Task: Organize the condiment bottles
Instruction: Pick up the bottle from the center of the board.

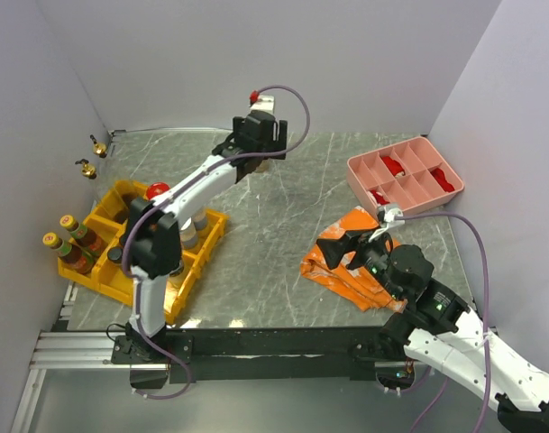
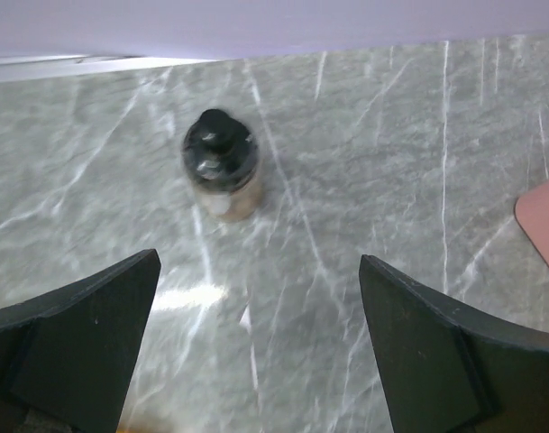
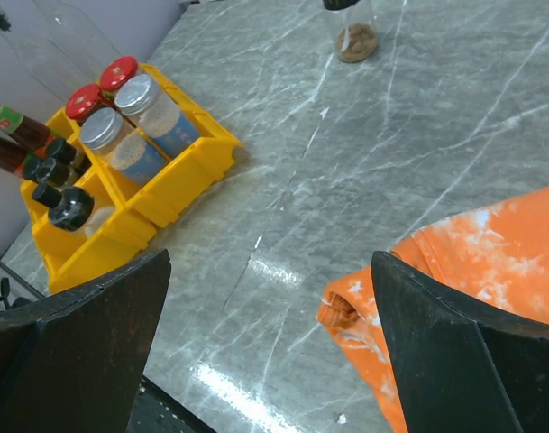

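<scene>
Black-capped bottle (image 2: 221, 165) upright near far edge, untouched. Left gripper (image 2: 258, 289) spread wide just before it. Right gripper (image 3: 270, 289) released, empty, above orange cloth (image 3: 477, 262).

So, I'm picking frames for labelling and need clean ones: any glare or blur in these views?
Left wrist: the black-capped jar is slightly blurred, with a white glare patch on the table nearer the camera. Right wrist: yellow bins sharp, glare streaks on the table beside the orange cloth. Top external: even light, soft shadows, no strong glare.
</scene>
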You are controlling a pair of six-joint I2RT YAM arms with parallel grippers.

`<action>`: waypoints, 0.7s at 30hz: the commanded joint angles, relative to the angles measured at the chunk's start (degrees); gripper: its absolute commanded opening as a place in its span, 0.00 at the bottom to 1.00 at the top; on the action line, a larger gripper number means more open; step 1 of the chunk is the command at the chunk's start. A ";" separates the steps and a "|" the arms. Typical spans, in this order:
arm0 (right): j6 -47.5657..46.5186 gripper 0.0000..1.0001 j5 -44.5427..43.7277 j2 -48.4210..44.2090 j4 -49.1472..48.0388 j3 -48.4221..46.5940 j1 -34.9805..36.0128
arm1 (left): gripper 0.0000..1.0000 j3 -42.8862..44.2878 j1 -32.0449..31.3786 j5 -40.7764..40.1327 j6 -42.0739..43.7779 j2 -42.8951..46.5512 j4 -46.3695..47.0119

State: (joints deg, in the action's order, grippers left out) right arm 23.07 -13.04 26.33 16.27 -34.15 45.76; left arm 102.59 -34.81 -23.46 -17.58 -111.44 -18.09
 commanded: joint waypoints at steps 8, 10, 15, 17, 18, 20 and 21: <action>-1.19 1.00 -0.05 3.29 -4.49 -0.30 -0.14 | 0.97 16.33 5.89 8.79 3.08 -17.84 5.69; -1.27 1.00 -0.23 3.47 -4.76 -0.04 -0.14 | 0.97 16.68 6.33 8.61 3.78 -19.51 7.27; -1.10 1.00 -1.55 4.52 -4.76 -0.04 -0.14 | 0.98 16.86 7.29 9.13 5.54 -22.23 10.88; -0.92 1.00 -1.55 4.96 -5.02 -0.04 -0.05 | 0.98 18.08 7.65 10.27 5.98 -23.29 11.40; -0.83 1.00 -1.64 5.05 -5.20 -0.04 -0.14 | 0.97 18.35 7.91 11.24 5.98 -24.17 11.49; -0.83 1.00 -1.81 5.57 -5.37 -0.13 -0.06 | 0.95 18.61 8.18 11.95 5.72 -24.70 12.19; -0.75 1.00 -1.90 5.66 -5.37 -0.21 -0.14 | 0.93 18.35 8.26 12.91 5.81 -24.88 12.55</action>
State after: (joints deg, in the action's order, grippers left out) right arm 22.68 -13.65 31.27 13.52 -34.15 45.76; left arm 118.08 -27.03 -14.24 -12.95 -135.72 -10.22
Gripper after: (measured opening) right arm 0.999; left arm 0.959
